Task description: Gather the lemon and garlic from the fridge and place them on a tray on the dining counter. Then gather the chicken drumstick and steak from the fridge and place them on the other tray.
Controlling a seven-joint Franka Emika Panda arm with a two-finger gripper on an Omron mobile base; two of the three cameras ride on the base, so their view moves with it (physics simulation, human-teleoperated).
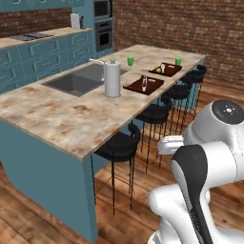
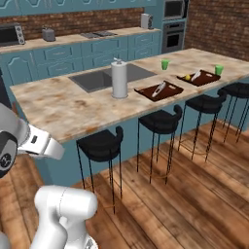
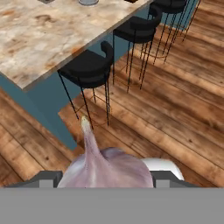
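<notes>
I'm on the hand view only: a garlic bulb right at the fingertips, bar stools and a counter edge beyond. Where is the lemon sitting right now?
Observer: In the right base view, the lemon lies on the far tray on the dining counter.
Operator: Is anything else on that tray?
Observer: A pale elongated item lies beside the lemon. It is too small to tell what it is.
Operator: And the other tray?
Observer: The near tray carries a second pale elongated item.
</notes>
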